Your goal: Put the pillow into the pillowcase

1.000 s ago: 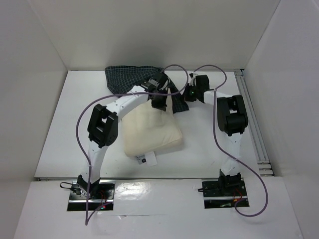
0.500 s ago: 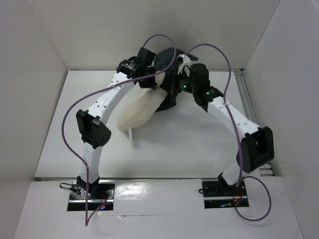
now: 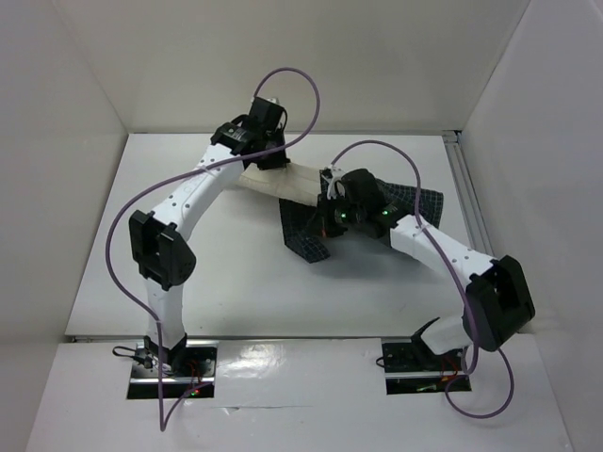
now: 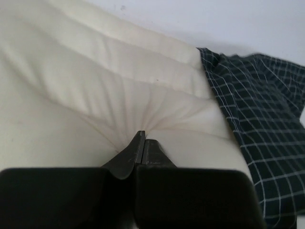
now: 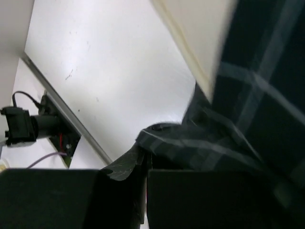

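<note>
Drawing the pillowcase over the lifted pillow
From above, the pillow [image 3: 283, 182], flat on the table [image 3: 217, 282] a second ago, is seen raised, its pale end pinched by the left gripper [image 3: 270, 162] and most of it still outside the pillowcase [image 3: 306, 235] held by the right gripper [image 3: 330, 209]; at the left wrist, closed fingers [image 4: 126, 160] are sunk in a pillow fold; at the right wrist, checked cloth is clamped tight, but insertion is judged far from done

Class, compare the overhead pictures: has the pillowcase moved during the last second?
Yes. The pillowcase has left the back wall and shifted right and nearer, its far end now close to the table's right rail.
</note>
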Available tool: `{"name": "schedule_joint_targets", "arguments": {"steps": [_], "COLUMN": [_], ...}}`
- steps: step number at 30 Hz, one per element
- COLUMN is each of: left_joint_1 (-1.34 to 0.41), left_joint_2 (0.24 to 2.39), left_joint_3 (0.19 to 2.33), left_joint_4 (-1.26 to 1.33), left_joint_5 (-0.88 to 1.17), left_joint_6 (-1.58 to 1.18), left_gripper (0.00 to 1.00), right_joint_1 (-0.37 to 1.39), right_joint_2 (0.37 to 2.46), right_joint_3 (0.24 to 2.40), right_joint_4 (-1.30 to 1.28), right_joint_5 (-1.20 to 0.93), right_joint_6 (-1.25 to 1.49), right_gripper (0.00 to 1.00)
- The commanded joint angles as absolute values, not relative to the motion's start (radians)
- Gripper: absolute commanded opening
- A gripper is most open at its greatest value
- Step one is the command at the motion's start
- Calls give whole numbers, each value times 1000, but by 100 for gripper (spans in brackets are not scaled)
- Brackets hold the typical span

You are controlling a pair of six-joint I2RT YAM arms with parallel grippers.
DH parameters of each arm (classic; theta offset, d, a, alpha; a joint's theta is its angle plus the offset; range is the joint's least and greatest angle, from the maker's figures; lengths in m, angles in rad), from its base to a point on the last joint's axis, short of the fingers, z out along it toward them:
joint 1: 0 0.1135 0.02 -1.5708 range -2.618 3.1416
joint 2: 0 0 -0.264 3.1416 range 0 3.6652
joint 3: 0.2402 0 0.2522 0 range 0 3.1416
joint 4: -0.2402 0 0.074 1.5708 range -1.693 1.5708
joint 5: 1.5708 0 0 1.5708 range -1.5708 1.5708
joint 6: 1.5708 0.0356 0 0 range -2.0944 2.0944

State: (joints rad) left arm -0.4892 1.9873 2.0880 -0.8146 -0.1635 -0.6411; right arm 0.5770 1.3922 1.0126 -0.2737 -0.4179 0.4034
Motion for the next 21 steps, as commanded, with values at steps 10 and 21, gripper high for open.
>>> {"name": "schedule_joint_targets", "arguments": {"steps": [10,21], "left_joint_1": [-531,-541], "left_joint_2": [1786,1758], "left_joint_3": [1907,1841], "left_joint_4": [-620,-571], "left_joint_5": [-147,-170], "left_joint_6": [-752,-784], "left_gripper": [0,0], "right_joint_1": [647,687], "right_joint_2": [1572,1381], "right_joint_3": [1224,1094], "right_joint_4": [81,-55], "right_joint_5": [-566,-473], "right_joint_6": [508,446], "right_gripper": [0,0]}}
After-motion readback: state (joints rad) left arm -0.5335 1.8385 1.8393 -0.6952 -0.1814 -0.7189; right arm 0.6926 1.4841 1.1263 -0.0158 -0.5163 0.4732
